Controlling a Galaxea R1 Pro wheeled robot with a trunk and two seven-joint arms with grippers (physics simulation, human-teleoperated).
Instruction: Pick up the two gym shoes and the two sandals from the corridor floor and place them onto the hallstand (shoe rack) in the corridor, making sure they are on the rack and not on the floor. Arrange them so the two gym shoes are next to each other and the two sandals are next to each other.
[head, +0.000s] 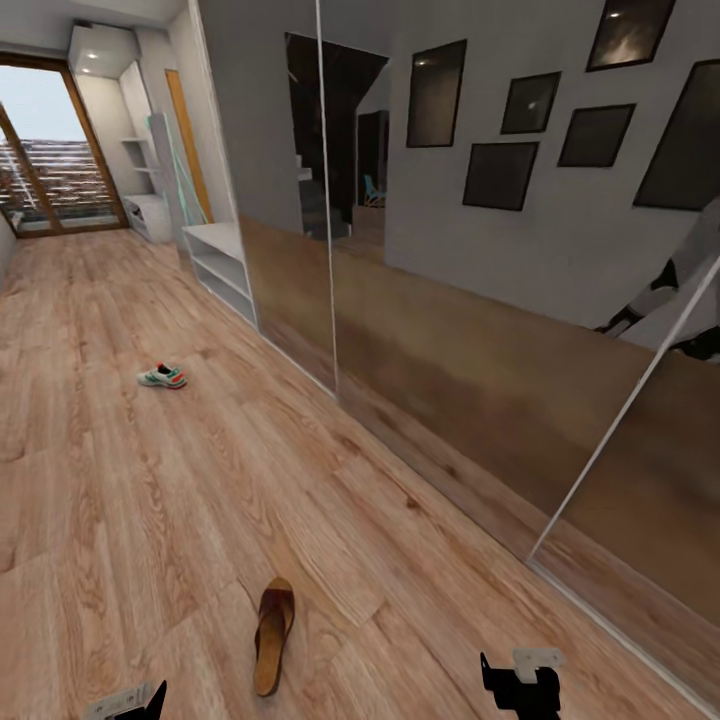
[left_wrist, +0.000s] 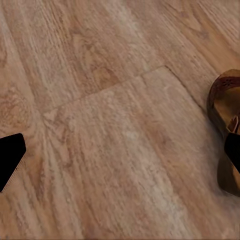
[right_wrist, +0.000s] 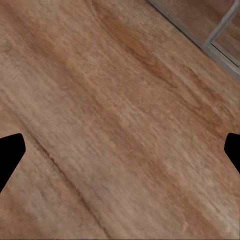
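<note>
Best to lower released left fingers (left_wrist: 11, 160) squarely over dark brown leather sandal (head: 273, 635), lower centre; right fingers (right_wrist: 10, 152) released too.

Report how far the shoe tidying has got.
Done: nothing visible; one sandal and one gym shoe lie on the corridor floor. In hand: nothing; the left tool and right tool are open and empty. Left: lifting these onto the hallstand; the other two shoes aren't visible.
</note>
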